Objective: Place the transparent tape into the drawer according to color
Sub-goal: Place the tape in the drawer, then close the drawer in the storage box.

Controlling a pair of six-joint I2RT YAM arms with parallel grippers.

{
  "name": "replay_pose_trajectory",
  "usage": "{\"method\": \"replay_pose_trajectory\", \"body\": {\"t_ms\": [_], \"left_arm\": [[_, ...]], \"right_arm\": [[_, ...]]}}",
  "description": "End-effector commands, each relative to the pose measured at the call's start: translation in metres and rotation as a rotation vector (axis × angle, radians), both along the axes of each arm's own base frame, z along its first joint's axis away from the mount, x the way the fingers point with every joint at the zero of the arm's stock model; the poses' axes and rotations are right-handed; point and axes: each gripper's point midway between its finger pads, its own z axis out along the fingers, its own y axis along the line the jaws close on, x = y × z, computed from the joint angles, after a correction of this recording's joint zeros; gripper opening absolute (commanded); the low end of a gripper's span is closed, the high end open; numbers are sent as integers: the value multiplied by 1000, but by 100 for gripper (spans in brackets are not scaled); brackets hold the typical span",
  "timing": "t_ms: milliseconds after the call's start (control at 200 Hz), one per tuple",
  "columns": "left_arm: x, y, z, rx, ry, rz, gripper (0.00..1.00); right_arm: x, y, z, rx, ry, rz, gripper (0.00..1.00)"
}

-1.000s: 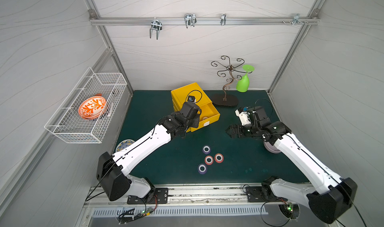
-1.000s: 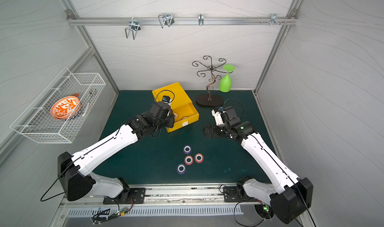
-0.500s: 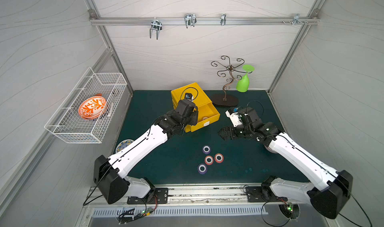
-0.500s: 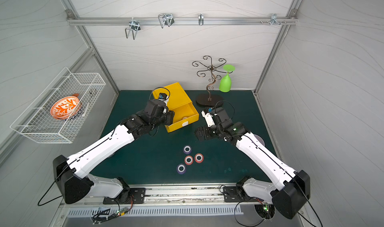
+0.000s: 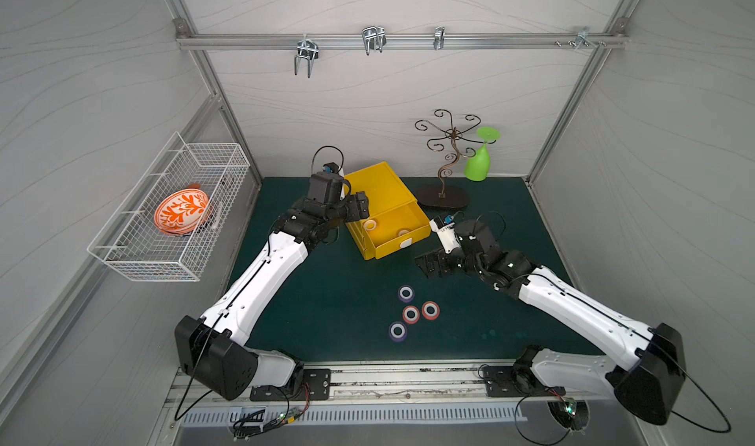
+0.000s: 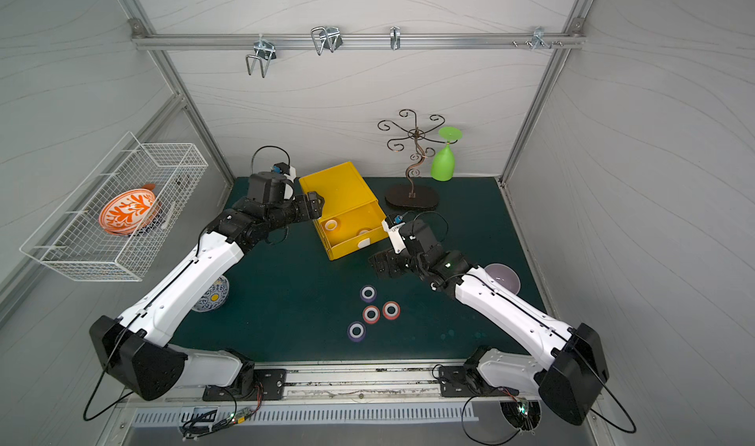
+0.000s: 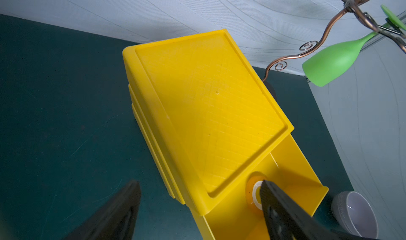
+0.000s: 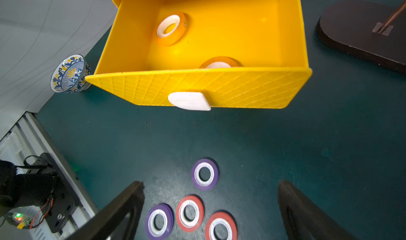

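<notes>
The yellow box (image 5: 378, 188) has its top drawer (image 5: 398, 247) pulled out. Two orange-yellow rolls of transparent tape lie inside it (image 8: 171, 27) (image 8: 219, 63). Two purple rolls (image 5: 405, 294) (image 5: 397, 330) and two red rolls (image 5: 410, 314) (image 5: 429, 310) lie flat on the green mat. My left gripper (image 5: 361, 207) hangs open over the drawer's rear left corner, one finger (image 7: 276, 208) just above a roll (image 7: 252, 188). In front of the drawer my right gripper (image 5: 429, 265) is open and empty above the mat, with the four rolls (image 8: 189, 213) below it.
A wire basket (image 5: 171, 207) with an orange plate hangs on the left wall. A blue patterned bowl (image 6: 212, 297) sits under the left arm and a lilac bowl (image 6: 504, 278) beside the right arm. A copper stand (image 5: 443, 194) with a green glass (image 5: 478, 164) hanging from it stands to the right of the box.
My left gripper has opened and drawn back a little; an orange-yellow roll now lies in the drawer beneath it. My right gripper, still open, has moved left toward the drawer front.
</notes>
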Motion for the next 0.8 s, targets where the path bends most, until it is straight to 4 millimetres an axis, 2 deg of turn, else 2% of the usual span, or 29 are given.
{"method": "replay_pose_trajectory", "body": {"t_ms": [0,155,545,795], "left_arm": [[11,-6,5,-91,37,-10,86],[22,-7,-9,-111,109,-6,82],[33,-4,-33,-94,186,18,67],[38,-1,-45,-100,215,25,57]], "right_arm": [[10,9,9,34,-73,-5,99],[13,13,4,45,-82,-4,99],[19,23,-10,62,-124,11,99],[27,34,-6,67,-188,25,95]]}}
